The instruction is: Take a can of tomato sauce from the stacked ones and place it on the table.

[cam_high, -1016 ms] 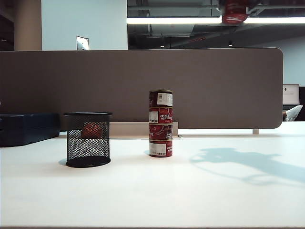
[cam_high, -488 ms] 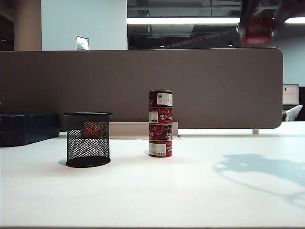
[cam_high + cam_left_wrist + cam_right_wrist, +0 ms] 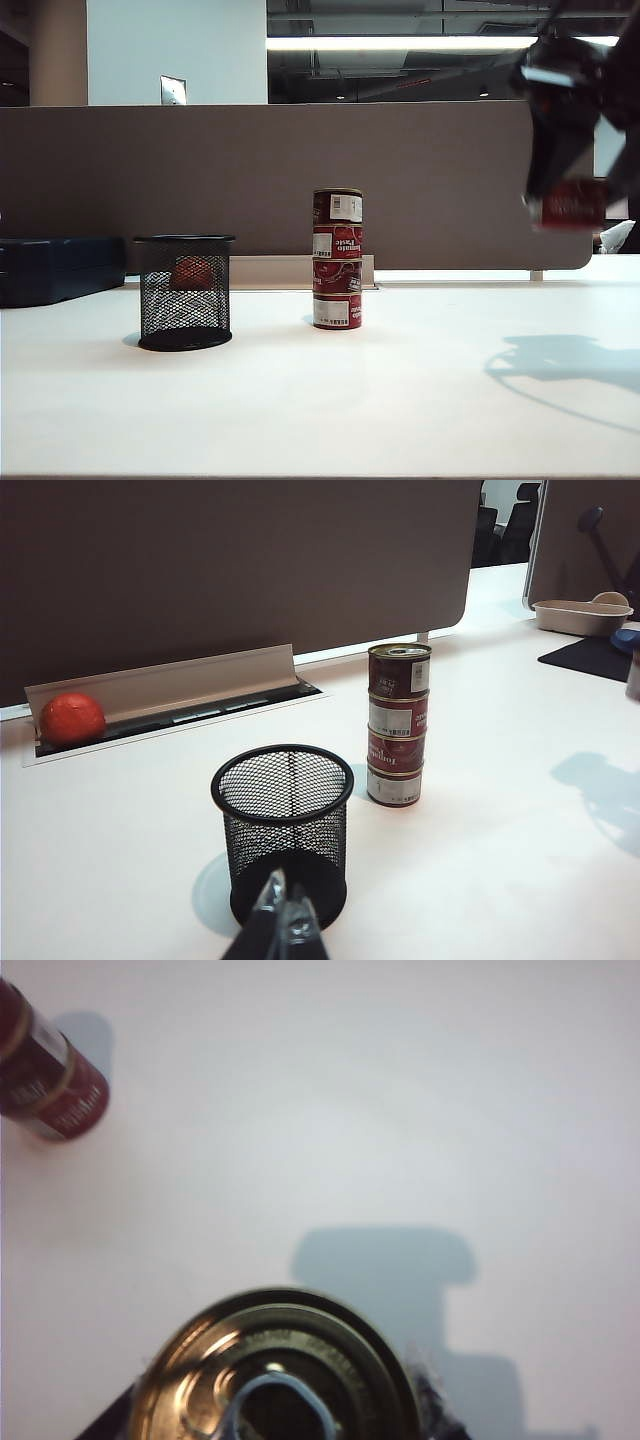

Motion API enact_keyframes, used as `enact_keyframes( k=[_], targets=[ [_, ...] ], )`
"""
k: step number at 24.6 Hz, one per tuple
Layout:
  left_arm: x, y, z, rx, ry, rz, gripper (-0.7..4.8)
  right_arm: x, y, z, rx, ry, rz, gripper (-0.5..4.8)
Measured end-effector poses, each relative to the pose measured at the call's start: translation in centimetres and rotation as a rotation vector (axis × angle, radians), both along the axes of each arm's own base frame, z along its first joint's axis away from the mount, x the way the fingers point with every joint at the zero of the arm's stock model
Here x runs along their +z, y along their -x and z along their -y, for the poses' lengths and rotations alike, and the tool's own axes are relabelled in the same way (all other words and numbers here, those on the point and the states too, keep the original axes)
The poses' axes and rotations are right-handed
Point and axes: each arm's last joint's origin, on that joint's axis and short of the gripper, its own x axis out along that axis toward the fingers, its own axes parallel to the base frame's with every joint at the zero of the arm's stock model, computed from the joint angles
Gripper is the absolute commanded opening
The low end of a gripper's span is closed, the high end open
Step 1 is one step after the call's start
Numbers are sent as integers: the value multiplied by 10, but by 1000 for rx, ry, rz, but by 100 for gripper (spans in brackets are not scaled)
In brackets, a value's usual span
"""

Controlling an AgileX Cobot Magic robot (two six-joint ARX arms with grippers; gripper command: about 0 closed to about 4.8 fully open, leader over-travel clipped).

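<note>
The right gripper (image 3: pixel 568 205), fingers clenched on the can (image 3: pixel 572 206), holds it high above the tabletop (image 3: pixel 420 400), right of the stack (image 3: pixel 337 259); lower it level before releasing, while the left gripper (image 3: pixel 285 925) rests closed by the mesh cup (image 3: pixel 285 825).

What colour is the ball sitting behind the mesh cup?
Orange-red. The ball shows best in the left wrist view, lying in the slot beyond the mesh cup.

We see bright overhead strip light (image 3: pixel 400 43), white table (image 3: pixel 300 400) evenly lit. Right gripper (image 3: pixel 568 205) and its can (image 3: pixel 572 208) motion-blurred, soft shadow (image 3: pixel 565 365) below. Right wrist view: can lid out of focus, mild glare. Left wrist view sharp.
</note>
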Motion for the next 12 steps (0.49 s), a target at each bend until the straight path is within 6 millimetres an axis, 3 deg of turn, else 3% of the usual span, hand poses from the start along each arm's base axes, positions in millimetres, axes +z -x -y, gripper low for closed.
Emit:
enact_keyframes(
  k=[5, 12],
  targets=[
    [0, 0, 0, 0, 0, 0, -6, -26, 3, 1, -1, -8, 28, 233],
    [0, 0, 0, 0, 0, 0, -6, -46, 8, 4, -27, 16, 28, 233]
  ],
)
